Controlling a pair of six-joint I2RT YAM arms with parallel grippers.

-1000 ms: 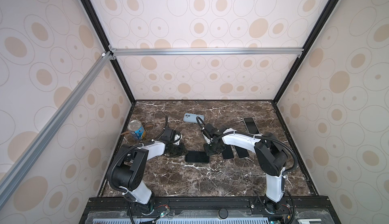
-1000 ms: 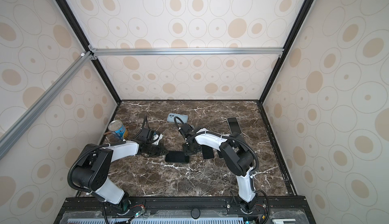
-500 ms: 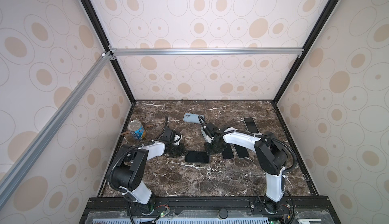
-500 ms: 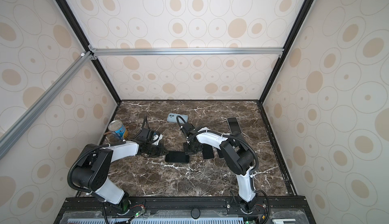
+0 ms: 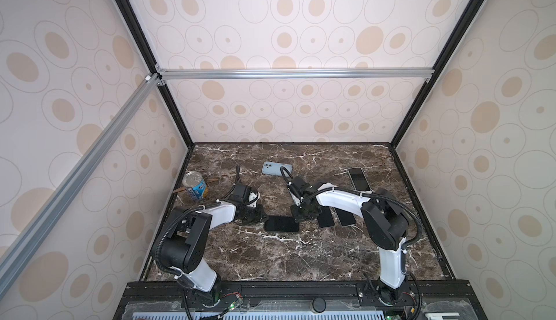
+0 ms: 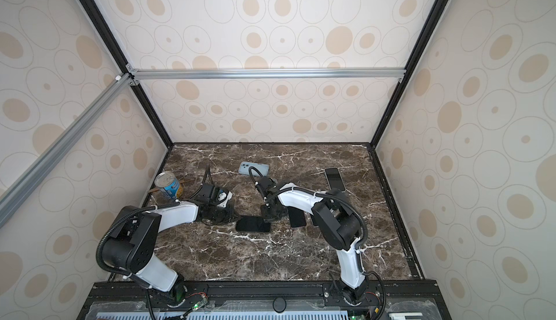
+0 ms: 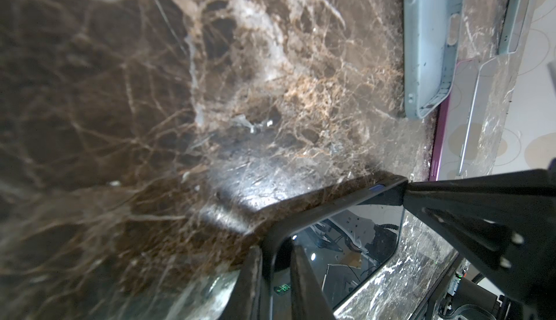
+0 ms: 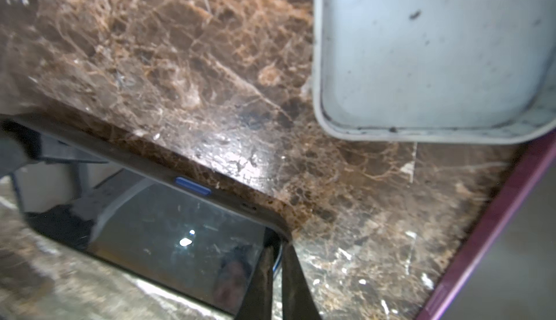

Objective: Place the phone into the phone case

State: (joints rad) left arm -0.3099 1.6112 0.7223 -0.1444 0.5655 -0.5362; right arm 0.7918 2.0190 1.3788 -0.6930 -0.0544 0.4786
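Note:
A black phone lies screen up mid-table, framed by a dark phone case rim with a blue side button. My left gripper is shut on the rim at the phone's left end. My right gripper is pinched shut on the rim at the far right corner. An empty light blue case lies open side up farther back.
Two dark phones or cases lie right of the right gripper. A phone lies at the back right. A purple-edged one is near in the right wrist view. A tin can stands at the left wall.
The right wrist has shifted slightly. The black phone stays in the same spot and both grippers keep their hold on its ends.

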